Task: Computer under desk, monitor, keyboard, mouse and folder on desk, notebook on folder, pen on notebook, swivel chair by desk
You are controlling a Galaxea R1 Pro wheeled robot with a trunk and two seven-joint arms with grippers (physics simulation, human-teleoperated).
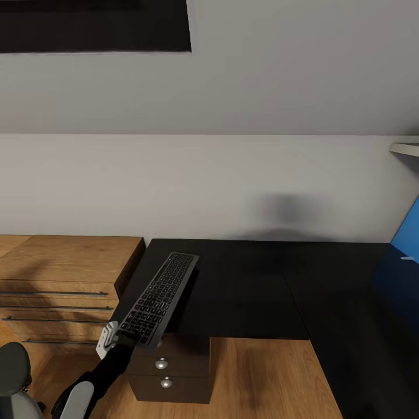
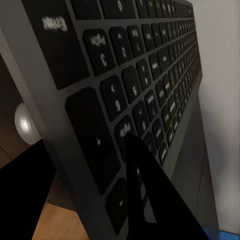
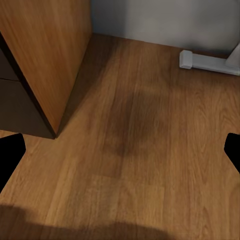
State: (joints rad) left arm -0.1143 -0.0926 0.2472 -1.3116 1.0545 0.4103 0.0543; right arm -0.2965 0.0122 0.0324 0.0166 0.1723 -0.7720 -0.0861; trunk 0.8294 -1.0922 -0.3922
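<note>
Black keyboard (image 1: pixel 158 299) lies angled over the desk's (image 1: pixel 250 291) left end.

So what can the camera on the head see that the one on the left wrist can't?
Head camera alone: the whole black desk, the light-wood dresser beside it, the desk's drawers, and a corner of the grey chair. It also shows the left gripper holding the keyboard's near end out over the desk's left edge.

Left wrist camera alone: the printed key labels up close, with a dark finger lying across the keys.

Both: the keyboard, the desk under it and the wall.
</note>
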